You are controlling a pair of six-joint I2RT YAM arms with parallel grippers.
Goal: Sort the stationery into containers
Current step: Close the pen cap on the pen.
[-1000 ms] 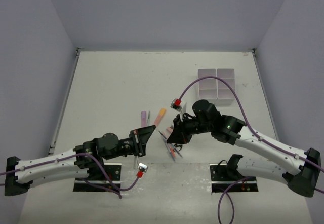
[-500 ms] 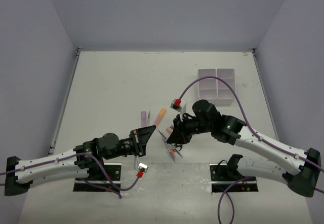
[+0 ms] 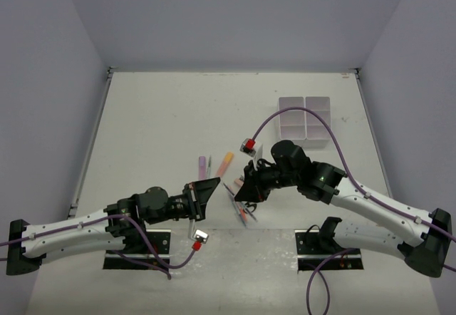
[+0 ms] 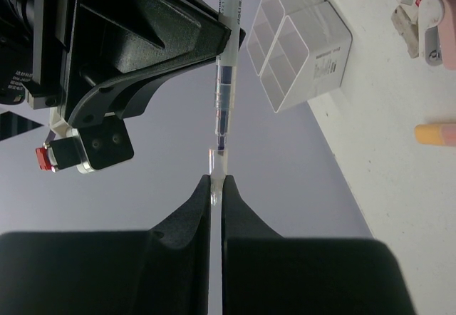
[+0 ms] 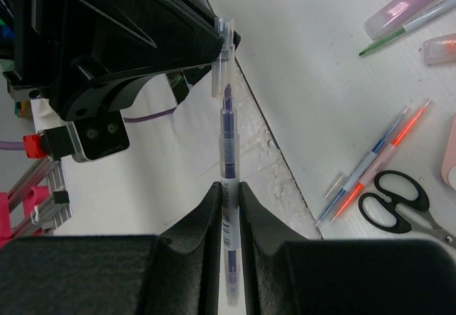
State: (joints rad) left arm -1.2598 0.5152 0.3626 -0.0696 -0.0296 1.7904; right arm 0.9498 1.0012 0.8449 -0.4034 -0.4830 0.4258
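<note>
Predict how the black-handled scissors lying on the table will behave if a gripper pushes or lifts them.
The scissors lie flat on the table, so a push would probably slide or spin them, not roll them. Their metal-looking blades likely make them heavier than the thin pens beside them. Lifted by one loop, they may swing open.

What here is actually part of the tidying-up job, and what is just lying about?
Part of the job: pen in the right hand; its clear cap in the left hand; white organiser box; scissors; lilac highlighter; orange highlighter; thin pens.
Just there: purple cables; black base plates.
</note>
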